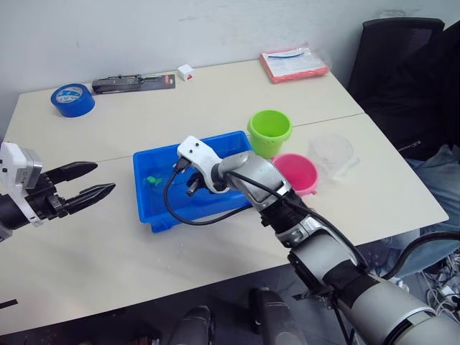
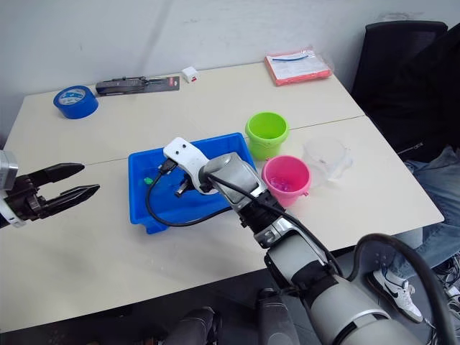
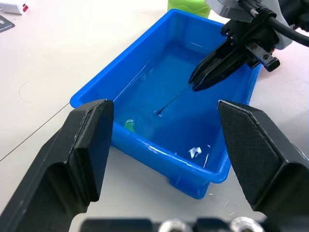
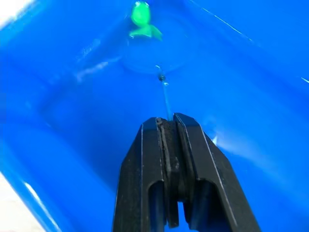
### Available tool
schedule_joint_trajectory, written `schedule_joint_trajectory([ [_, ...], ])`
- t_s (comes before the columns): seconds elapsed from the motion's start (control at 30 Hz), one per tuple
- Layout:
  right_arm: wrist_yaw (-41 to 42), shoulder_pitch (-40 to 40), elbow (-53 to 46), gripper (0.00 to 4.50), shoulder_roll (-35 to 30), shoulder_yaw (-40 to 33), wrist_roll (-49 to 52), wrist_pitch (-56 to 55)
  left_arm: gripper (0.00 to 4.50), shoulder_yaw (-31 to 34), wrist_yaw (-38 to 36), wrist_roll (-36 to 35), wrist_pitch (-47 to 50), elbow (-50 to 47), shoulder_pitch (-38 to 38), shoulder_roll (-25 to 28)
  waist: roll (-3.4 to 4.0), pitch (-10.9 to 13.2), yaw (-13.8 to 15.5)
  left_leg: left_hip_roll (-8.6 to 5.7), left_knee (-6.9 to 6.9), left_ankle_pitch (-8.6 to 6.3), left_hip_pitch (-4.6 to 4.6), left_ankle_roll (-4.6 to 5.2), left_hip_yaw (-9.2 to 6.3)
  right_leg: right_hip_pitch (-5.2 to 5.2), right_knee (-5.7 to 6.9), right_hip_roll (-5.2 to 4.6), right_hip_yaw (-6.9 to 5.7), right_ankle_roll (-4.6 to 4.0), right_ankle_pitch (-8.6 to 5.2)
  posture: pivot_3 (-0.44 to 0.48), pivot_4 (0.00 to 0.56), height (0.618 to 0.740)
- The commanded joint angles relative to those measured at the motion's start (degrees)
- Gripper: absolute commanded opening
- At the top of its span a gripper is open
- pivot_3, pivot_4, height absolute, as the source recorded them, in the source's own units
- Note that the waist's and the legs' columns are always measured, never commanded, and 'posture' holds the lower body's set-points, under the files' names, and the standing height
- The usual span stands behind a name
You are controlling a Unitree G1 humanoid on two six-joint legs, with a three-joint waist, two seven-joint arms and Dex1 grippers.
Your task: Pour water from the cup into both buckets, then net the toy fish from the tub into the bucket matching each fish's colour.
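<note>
The blue tub (image 1: 154,215) holds water in the middle of the table. My right gripper (image 4: 167,122) reaches down into it, shut on the net's thin clear stick (image 3: 174,100). The stick's far end dips into the water close to a green toy fish (image 4: 141,19); the hoop is hard to make out under the surface. My left gripper (image 1: 97,181) hovers open and holding nothing, to the left of the tub. The green bucket (image 1: 269,131) and the pink bucket (image 1: 296,172) stand at the tub's right end. The clear cup (image 1: 333,154) sits just right of them.
At the back left lie a blue tape roll (image 1: 72,99), a black packaged tool (image 1: 133,83) and a small white box (image 1: 185,71). A red packet (image 1: 293,63) lies at the back right. A black office chair (image 1: 402,65) stands beyond the right edge.
</note>
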Motion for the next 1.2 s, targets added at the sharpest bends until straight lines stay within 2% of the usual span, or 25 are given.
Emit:
schedule_joint_trajectory([
  [0.03, -1.59, -0.33, -2.09, 0.79, 2.08, -3.95, 2.51, -1.75, 3.71, 1.6, 0.52, -1.31, -0.12, -1.55, -0.88, 0.29, 0.0, 0.0, 0.03, 0.0, 0.0, 0.0, 0.0, 0.0, 0.0, 0.0, 0.0, 0.0, 0.0, 0.0, 0.0, 0.0, 0.15, 0.74],
  [0.17, -1.54, 1.04, -5.7, 0.79, 1.25, -6.08, 4.25, -0.3, 3.71, 1.1, 0.67, -1.4, -0.17, -1.17, -1.54, 0.19, 0.0, 0.0, 0.06, -0.01, 0.0, 0.0, 0.0, 0.0, 0.0, 0.0, 0.0, 0.0, 0.0, 0.0, 0.0, 0.0, 0.15, 0.74],
  [0.53, 0.65, 6.84, -19.52, 0.79, -5.14, -4.85, 8.51, 6.87, 3.71, -0.18, 0.23, -1.28, -0.24, 0.83, -3.9, 0.11, 0.0, 0.0, 0.21, -0.02, 0.02, 0.0, -0.01, 0.0, 0.0, 0.0, 0.0, -0.02, 0.02, 0.0, 0.0, 0.0, 0.15, 0.74],
  [0.83, 0.21, 8.77, -25.53, 0.79, -9.81, -6.21, 11.34, 9.42, 3.71, -2.47, -0.66, -0.63, -0.97, 3.16, -6.85, -0.08, -0.01, 0.0, 0.34, -0.02, 0.03, 0.0, -0.02, 0.0, 0.0, 0.0, 0.0, -0.02, 0.02, 0.0, 0.0, 0.0, 0.15, 0.74],
  [0.97, 0.32, 9.79, -29.91, 0.79, -12.52, -8.14, 13.54, 11.16, 3.71, -3.71, -1.07, -0.31, -1.66, 3.87, -8.04, -0.18, -0.01, -0.01, 0.49, -0.03, 0.05, 0.0, -0.02, 0.01, 0.01, 0.01, -0.01, -0.04, 0.02, 0.0, 0.0, 0.0, 0.15, 0.74],
  [1.2, 0.5, 11.19, -38.11, 0.79, -19.84, -17.68, 19.17, 15.91, 3.71, -7.0, -2.38, -0.22, -2.56, 5.78, -11.68, -0.31, -0.02, -0.01, 1.63, -0.04, 0.08, 0.0, -0.05, 0.01, 0.02, 0.02, -0.05, -0.04, 0.02, 0.0, 0.0, 0.0, 0.15, 0.74],
])
